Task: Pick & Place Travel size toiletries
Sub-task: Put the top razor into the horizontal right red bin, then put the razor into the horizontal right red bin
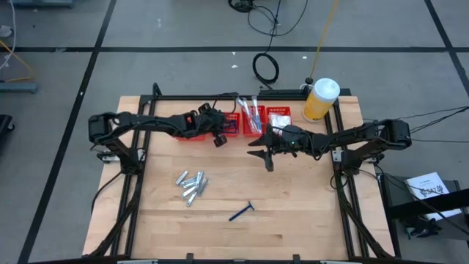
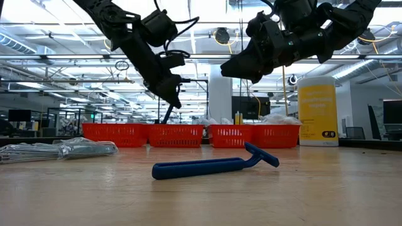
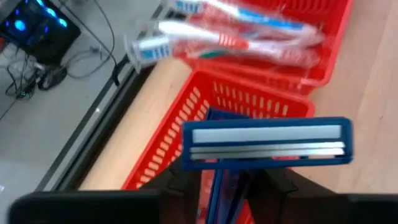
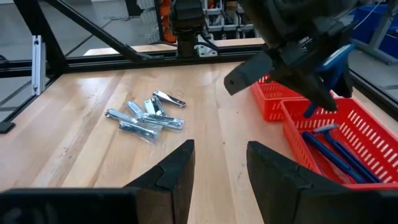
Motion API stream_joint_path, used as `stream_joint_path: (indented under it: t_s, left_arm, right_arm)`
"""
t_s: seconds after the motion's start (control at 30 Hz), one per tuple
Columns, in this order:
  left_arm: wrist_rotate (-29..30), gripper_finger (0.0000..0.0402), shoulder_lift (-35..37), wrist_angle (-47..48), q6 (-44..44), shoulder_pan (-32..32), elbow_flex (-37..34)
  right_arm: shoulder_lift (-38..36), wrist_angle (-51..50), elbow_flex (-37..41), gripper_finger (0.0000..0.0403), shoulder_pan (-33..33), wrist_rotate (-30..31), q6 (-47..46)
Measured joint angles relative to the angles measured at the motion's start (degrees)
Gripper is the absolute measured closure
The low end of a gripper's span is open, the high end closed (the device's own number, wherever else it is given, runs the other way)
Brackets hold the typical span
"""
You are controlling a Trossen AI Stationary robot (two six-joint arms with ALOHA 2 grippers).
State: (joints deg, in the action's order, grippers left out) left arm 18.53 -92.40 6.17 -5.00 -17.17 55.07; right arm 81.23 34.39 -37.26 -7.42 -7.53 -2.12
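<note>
1. high view: the left gripper reaches over the row of red mesh baskets at the far side of the wooden surface. the right gripper hangs just in front of the baskets. a pile of short silvery-grey clear-wrapped pieces lies on the surface, a loose dark-blue plastic razor near it, and a big yellow white-capped bottle stands at the far right corner.
2. low view: the loose razor lies flat in the foreground, the silvery pile off to one side, both arms above the baskets.
3. left wrist view: the left jaws, partly apart, have a second dark-blue razor standing between them over a basket; whether they grip it i cannot tell. wrapped white-handled toothbrushes lie in the next basket.
4. right wrist view: the right jaws stand apart, holding nothing; more blue razors lie in a basket.
</note>
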Motion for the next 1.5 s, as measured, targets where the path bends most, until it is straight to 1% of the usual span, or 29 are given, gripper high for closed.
stream_joint_path:
  t_s: [0.07,0.23,0.37,0.5,0.63,0.8,0.97,1.07,1.2,1.27,1.37,1.43,1.5]
  left_arm:
    - [0.5,0.0266,0.0,1.4,1.2,0.0,0.0]
    - [5.1,0.0188,0.0,3.5,2.7,0.0,0.0]
    - [5.8,0.0132,0.0,3.5,2.8,-0.2,0.0]
    - [5.8,0.0092,0.0,3.4,5.2,-0.1,0.0]
    - [5.8,0.0067,0.0,3.2,6.3,-0.1,0.0]
    - [5.9,0.0053,0.0,3.2,4.0,0.4,0.0]
    - [6.0,0.0058,0.3,2.2,5.9,2.6,0.0]
    - [5.8,0.0065,0.7,0.2,6.6,5.3,0.0]
    - [5.6,0.0072,1.5,-3.3,3.7,9.0,-0.1]
    - [5.5,0.0076,1.6,-5.9,1.6,10.3,0.0]
    - [5.5,0.0081,1.6,-7.9,0.2,10.5,-0.1]
    - [5.6,0.0085,1.1,-9.6,0.2,9.9,-0.1]
    - [5.5,0.0087,1.0,-9.7,0.6,9.2,-0.2]
  right_arm:
    - [0.0,0.0,0.0,0.0265,0.0,0.0,0.3]
    - [0.0,0.1,0.0,0.0262,0.0,0.0,0.4]
    - [0.0,0.1,0.0,0.0261,0.0,0.0,-0.1]
    - [0.0,0.1,0.0,0.0261,0.0,0.0,-0.2]
    - [0.0,0.1,0.0,0.0261,0.0,0.0,-0.2]
    - [0.0,0.1,0.0,0.0261,0.0,0.0,-0.2]
    - [0.0,0.1,0.0,0.0261,0.5,0.0,-0.2]
    - [0.0,0.8,0.0,0.0261,2.4,0.0,0.1]
    - [0.1,0.0,-0.1,0.0261,8.2,0.2,3.5]
    - [1.4,-0.2,-0.1,0.0261,11.8,0.4,3.3]
    - [5.2,-0.2,-0.1,0.0261,17.9,3.8,0.3]
    - [9.2,1.7,-0.2,0.0261,21.6,6.5,-0.2]
    - [13.6,3.2,-1.0,0.0261,24.3,7.2,-0.3]
